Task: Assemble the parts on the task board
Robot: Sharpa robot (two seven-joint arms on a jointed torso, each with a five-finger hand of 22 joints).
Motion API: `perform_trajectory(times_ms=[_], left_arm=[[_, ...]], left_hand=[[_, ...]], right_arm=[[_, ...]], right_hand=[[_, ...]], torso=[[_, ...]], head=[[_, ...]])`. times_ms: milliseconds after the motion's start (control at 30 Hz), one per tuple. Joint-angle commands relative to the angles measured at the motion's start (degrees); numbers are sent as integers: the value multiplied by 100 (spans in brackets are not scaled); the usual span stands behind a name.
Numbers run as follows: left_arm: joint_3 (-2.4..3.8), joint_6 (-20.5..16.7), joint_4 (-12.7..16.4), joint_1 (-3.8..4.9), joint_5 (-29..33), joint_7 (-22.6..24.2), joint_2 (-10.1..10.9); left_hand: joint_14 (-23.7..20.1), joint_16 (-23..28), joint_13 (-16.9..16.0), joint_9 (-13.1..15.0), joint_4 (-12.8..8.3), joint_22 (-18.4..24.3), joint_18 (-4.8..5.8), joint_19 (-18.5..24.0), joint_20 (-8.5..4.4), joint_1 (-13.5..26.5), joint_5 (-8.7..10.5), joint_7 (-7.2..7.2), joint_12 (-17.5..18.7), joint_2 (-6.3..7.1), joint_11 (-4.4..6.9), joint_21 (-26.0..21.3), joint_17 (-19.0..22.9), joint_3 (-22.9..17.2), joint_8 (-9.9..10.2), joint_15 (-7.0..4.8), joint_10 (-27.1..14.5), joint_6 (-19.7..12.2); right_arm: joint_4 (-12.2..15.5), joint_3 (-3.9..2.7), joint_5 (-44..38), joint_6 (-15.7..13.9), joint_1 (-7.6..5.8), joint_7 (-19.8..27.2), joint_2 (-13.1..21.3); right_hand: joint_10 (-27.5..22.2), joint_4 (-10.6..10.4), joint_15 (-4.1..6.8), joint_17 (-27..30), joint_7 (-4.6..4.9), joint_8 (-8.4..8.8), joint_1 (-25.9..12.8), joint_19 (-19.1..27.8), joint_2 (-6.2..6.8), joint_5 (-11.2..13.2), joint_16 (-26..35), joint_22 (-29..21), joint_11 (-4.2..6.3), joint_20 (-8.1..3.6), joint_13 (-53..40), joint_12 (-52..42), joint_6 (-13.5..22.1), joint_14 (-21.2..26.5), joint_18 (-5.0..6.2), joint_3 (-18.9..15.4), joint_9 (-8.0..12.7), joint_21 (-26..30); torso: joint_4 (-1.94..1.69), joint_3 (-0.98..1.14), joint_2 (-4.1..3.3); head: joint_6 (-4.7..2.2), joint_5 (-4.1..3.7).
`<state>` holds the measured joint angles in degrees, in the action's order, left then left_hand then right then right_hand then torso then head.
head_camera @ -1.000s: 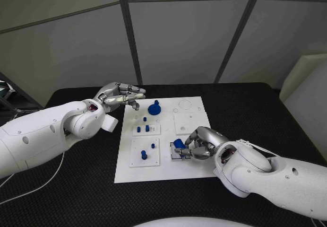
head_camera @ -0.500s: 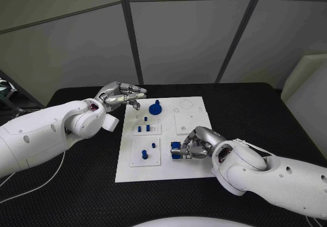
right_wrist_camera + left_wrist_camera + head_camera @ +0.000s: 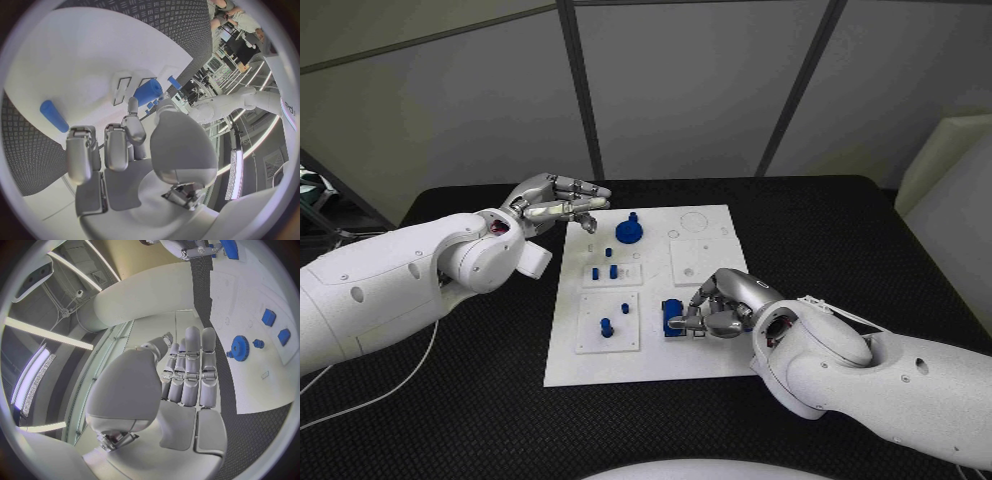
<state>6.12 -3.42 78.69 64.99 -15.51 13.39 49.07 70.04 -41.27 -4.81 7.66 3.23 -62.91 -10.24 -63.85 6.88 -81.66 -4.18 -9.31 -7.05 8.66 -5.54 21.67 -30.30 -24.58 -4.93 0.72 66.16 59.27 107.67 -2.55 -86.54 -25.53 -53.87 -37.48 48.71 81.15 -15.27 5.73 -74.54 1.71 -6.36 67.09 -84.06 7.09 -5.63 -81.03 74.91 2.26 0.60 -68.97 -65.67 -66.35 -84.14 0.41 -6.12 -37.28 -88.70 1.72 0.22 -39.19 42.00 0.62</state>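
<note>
**Right hand gripping a blue piece on the white board**

The white board (image 3: 646, 365) is lying in the middle of the black table (image 3: 848, 225). One right hand (image 3: 721, 305) is reaching over the board's near right part, and its fingers are closing around one blue block (image 3: 675, 316) that is sitting against the board there. In the right wrist view the same blue block (image 3: 147, 92) is showing just past the fingertips (image 3: 132, 107), beside two narrow slots in the board, and one more blue piece (image 3: 54, 115) is lying flat on the board off to the side of the hand.

One left hand (image 3: 557, 205) is hovering over the board's far left corner. Its fingers are lying straight and side by side, and nothing is sitting in them; the left wrist view is showing the same flat, empty hand (image 3: 187, 375).

One blue gear (image 3: 629, 231) with a knob on top is standing on the far part of the board, just beside the left hand's fingertips. Nearer, one small raised panel is carrying two short blue pegs (image 3: 606, 271). On the next panel toward the robot, two more blue pegs (image 3: 606, 325) are standing, one taller than the other.
</note>
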Motion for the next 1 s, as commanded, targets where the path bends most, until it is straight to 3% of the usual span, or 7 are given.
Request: perform_trajectory(times_ms=[33,400,533,767,1000], left_arm=[[4,55,2,7,33,16,-6],[4,65,-11,6,33,11,-24],[4,64,-12,6,33,7,-18],[4,66,-12,6,33,0,-14],[4,73,-13,6,33,-17,-10]], left_hand=[[-4,12,-10,6,5,6,-14,29,17,59,-26,-32,21,2,-35,-17,6,11,36,42,-9,2],[-4,12,-10,6,5,6,-14,29,17,59,-26,-32,21,2,-35,-17,6,11,36,42,-9,2],[-4,12,-10,6,5,6,-14,29,17,59,-26,-32,21,2,-35,-17,6,11,36,42,-9,2],[-1,23,-11,9,5,18,-15,25,19,67,-27,-31,22,-1,-34,-31,7,13,42,42,-11,3],[-1,23,-11,9,5,18,-15,25,19,67,-27,-31,22,-1,-34,-31,7,13,42,42,-11,3]], right_arm=[[68,-2,-121,67,-7,136,35],[-7,-2,-278,107,-7,17,20],[-23,-2,-295,154,-7,12,21],[-5,-2,-285,333,-7,98,41],[23,-1,-199,455,-7,236,70]], right_hand=[[25,122,40,-35,-2,22,294,-556,-47,-25,-9,1433,16,-35,-17,-6,-53,-293,-15,19,-39,-36],[50,456,64,-99,-38,34,768,-573,-331,-112,-45,1468,47,-54,-59,-14,-161,-304,-27,45,-146,-79],[55,568,73,-119,-51,45,883,-576,-372,-154,-56,1474,59,-63,-70,-14,-185,-307,-29,31,-166,-86],[66,791,81,-165,-55,81,1054,-588,-326,-151,-81,1498,67,-74,-96,-24,-215,-314,-37,-61,-186,-115],[77,805,65,-169,-31,118,883,-589,-238,-5,-81,1501,46,-63,-115,-30,-230,-313,-38,-265,-205,-119]], torso=[[-1,0,0],[-9,-6,-4],[-5,-8,-1],[-2,-8,0],[-7,-9,-1]], head=[[11,-1],[11,-9],[19,-7],[31,1],[48,6]])
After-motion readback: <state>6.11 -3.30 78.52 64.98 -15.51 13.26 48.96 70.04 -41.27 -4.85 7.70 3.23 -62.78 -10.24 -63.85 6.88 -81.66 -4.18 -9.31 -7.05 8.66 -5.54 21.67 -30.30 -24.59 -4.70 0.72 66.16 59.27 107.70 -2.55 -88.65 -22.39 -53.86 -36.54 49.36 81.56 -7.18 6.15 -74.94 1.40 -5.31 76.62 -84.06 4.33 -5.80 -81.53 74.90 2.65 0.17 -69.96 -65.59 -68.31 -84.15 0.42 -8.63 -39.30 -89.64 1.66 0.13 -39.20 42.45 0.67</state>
